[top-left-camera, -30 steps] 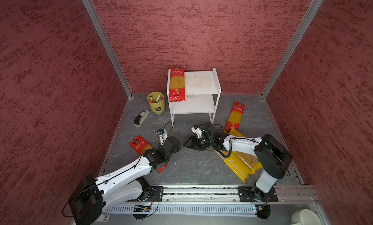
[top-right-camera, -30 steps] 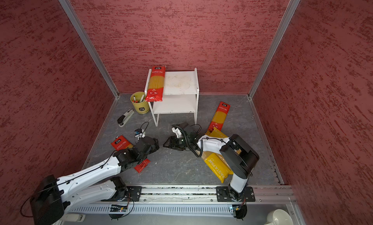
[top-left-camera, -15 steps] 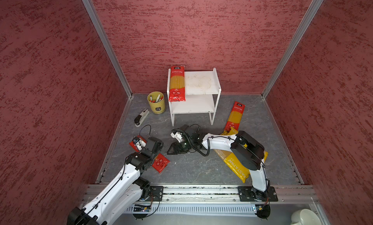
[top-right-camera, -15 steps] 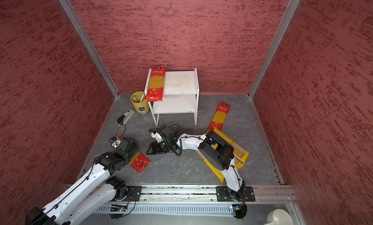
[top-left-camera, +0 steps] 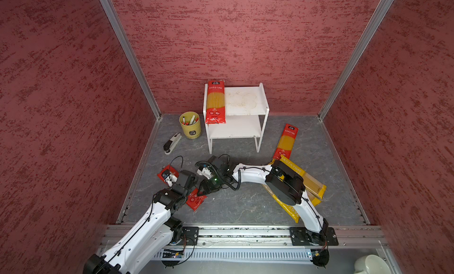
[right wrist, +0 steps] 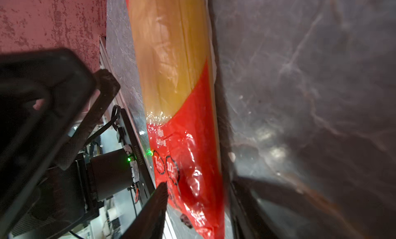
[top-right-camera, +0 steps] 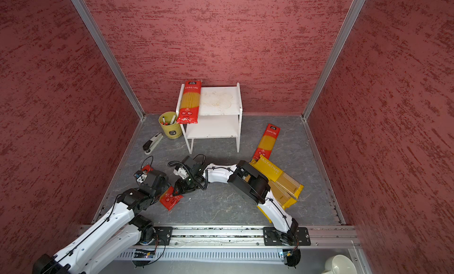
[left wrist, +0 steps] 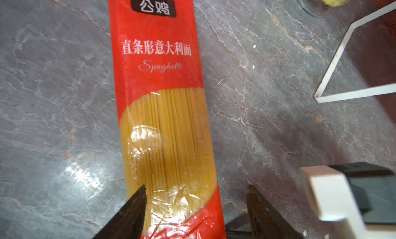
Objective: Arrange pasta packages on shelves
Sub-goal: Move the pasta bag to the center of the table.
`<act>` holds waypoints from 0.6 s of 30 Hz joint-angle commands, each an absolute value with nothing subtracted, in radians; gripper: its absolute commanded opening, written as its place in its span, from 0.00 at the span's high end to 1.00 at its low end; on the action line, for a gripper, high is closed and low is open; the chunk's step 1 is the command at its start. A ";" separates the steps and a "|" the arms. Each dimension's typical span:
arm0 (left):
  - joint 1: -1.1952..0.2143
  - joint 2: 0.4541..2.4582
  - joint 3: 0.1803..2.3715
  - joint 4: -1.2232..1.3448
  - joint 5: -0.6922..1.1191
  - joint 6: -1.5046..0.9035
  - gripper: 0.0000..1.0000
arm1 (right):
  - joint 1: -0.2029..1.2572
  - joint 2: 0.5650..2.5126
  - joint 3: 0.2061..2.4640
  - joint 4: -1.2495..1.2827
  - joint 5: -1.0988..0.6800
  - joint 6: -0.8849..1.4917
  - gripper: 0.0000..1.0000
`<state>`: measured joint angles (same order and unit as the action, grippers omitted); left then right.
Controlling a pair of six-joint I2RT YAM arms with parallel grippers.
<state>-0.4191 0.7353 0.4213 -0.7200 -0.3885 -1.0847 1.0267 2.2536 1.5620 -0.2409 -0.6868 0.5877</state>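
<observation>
- Since a second ago the right gripper [right wrist: 198, 182] has swung from the open floor in front of the shelves [top-left-camera: 245, 102] over to the near end of the front red package [top-left-camera: 196, 199]. The package itself lies about where it lay.
- The front red package lies flat on the grey floor, in front of the shelves and off to their left, with both arms above it.
- The left gripper [left wrist: 196, 187] is spread across the package's clear middle. One fingertip overlaps a long edge; the other is clear of the bag, over the floor.
- The right gripper's fingers flank the red printed end, each at an edge. I cannot tell whether they are pressing it.
- A second red package [top-left-camera: 215, 100] rests along the left side of the shelves' top board, its near end overhanging the front edge.
- A third red package [top-left-camera: 286, 142] lies on the floor just right of the shelves.
- The yellow PASTATIME packages [top-left-camera: 294, 170] are heaped in front of it, partly under the right arm, so their number is unclear.
- A yellow cup of pens [top-left-camera: 190, 125] stands just left of the shelves, with a stapler [top-left-camera: 172, 143] a little farther out.
</observation>
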 commanded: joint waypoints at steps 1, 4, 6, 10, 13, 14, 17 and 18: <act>-0.417 0.749 0.426 -0.677 -0.368 -1.075 0.27 | 1.035 2.251 1.560 -0.258 -0.699 0.568 0.65; -0.433 0.758 0.423 -0.652 -0.363 -1.068 0.27 | 1.030 2.206 1.518 -0.235 -0.650 0.575 0.83; -0.464 0.767 0.431 -0.649 -0.388 -1.068 0.27 | 1.014 2.166 1.466 -0.201 -0.631 0.594 0.89; -0.527 0.818 0.465 -0.609 -0.406 -1.052 0.27 | 0.954 2.063 1.313 -0.099 -0.620 0.672 0.97; -0.605 0.904 0.515 -0.565 -0.435 -1.045 0.27 | 0.891 1.950 1.164 -0.064 -0.573 0.723 1.00; -0.640 0.938 0.531 -0.540 -0.448 -1.042 0.27 | 0.868 1.907 1.103 -0.051 -0.562 0.741 1.00; -0.711 1.045 0.570 -0.464 -0.463 -1.034 0.27 | 0.798 1.800 0.943 -0.023 -0.536 0.788 1.00; -0.724 1.076 0.580 -0.439 -0.455 -1.031 0.27 | 0.780 1.774 0.899 -0.017 -0.535 0.803 1.00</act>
